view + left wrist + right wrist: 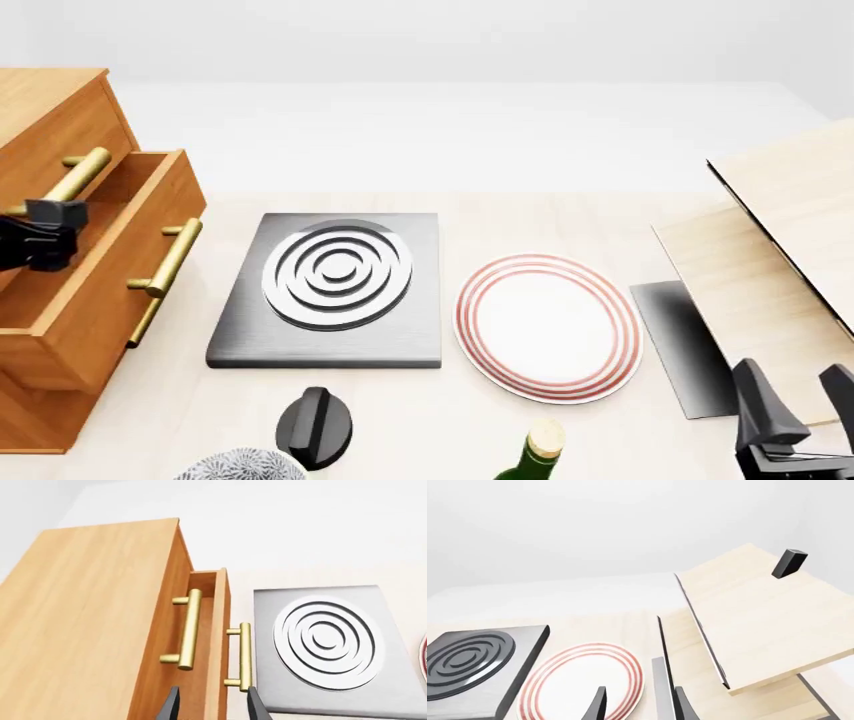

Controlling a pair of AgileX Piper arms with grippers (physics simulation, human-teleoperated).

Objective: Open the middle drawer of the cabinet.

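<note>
The cabinet [40, 110] stands at the table's left edge; it also fills the left wrist view [87, 620]. Its middle drawer [80, 340] is pulled out well past the uppermost drawer's handle [76, 172]. The middle drawer's brass handle [167, 265] shows in the left wrist view [245, 655]. My left gripper [212, 707] is open, its fingers on either side of the drawer's front edge [220, 610]. In the front view its black body [40, 240] hangs over the open drawer. My right gripper [798, 400] is open and empty at the near right; it also shows in the right wrist view [639, 705].
A grey hob with white rings [334, 290] lies right of the drawer. A red-rimmed plate [547, 325] is beside it. Pale slanted boards [787, 230] stand at the right. A black knob [316, 425], a green bottle [534, 455] and a patterned bowl [240, 468] are near the front edge.
</note>
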